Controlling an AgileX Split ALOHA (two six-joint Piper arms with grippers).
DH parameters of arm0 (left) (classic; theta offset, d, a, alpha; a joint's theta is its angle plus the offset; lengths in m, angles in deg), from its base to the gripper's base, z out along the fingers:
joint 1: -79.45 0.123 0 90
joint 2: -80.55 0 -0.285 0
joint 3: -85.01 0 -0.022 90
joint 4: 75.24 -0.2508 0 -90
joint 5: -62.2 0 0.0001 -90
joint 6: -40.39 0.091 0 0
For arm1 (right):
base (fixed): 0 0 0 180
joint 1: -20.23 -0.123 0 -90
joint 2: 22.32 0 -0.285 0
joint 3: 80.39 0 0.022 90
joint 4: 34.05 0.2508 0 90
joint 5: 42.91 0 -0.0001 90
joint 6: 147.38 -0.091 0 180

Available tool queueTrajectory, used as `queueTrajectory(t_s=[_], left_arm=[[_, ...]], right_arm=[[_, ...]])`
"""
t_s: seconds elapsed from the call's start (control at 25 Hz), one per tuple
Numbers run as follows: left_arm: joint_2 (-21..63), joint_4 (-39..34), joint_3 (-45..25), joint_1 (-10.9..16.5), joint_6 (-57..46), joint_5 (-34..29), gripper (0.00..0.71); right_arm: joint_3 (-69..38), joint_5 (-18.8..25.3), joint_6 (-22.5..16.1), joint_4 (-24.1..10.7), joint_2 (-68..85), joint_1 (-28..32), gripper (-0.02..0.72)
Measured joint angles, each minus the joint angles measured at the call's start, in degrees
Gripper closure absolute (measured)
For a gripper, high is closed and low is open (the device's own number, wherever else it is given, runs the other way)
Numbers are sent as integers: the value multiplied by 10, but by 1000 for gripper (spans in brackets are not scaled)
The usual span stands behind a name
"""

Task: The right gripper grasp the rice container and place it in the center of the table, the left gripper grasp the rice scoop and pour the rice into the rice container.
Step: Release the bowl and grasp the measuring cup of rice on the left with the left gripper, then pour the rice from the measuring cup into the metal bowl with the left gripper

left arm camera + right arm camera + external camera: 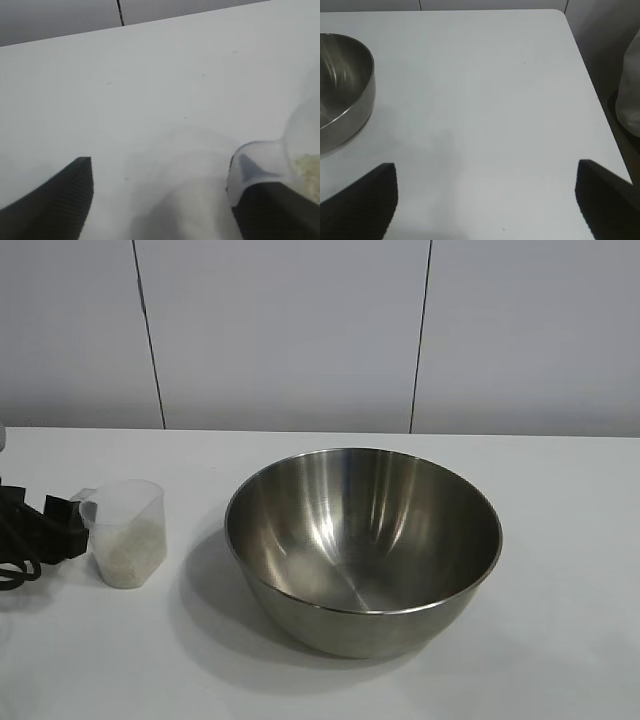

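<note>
From outside, I'm seeing the rice container [363,545] standing mid-frame on the table [560,640] — placing looks done. The rice scoop [127,531], holding rice [130,555], is sitting at left, the left gripper [62,527] at its handle.

Left wrist: fingers [55,200] are standing apart, one against the handle — grip not yet closed. Next I'm closing, then lifting.

Right wrist: the right gripper [487,200] is hanging wide open, empty, with the container at the frame's left edge.

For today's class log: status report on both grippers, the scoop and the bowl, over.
Left gripper at rice scoop handle, grip unconfirmed. Right gripper open over bare table, clear of rice container. Rice in scoop, container empty. Nothing in the way.
</note>
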Motion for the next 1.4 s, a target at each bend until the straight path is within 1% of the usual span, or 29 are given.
queueTrajectory(t_s=[0.16, 0.28, 0.52, 0.72, 0.84, 1.16, 1.4], left_arm=[[-2, -4, 0, 0, 0, 0, 393], [-2, -5, 0, 0, 0, 0, 485], [-4, -7, 0, 0, 0, 0, 571], [-4, -12, 0, 0, 0, 0, 674], [-4, -27, 0, 0, -1, 0, 696], [-2, -55, 0, 1, -1, 0, 698], [49, -62, 2, 1, -1, -4, 700]], right_arm=[[0, 0, 0, 0, 0, 0, 42], [0, 0, 0, 0, 0, 0, 42], [0, 0, 0, 0, 0, 0, 42], [0, 0, 0, 0, 0, 0, 42], [0, 0, 0, 0, 0, 0, 42], [0, 0, 0, 0, 0, 0, 42], [0, 0, 0, 0, 0, 0, 42]])
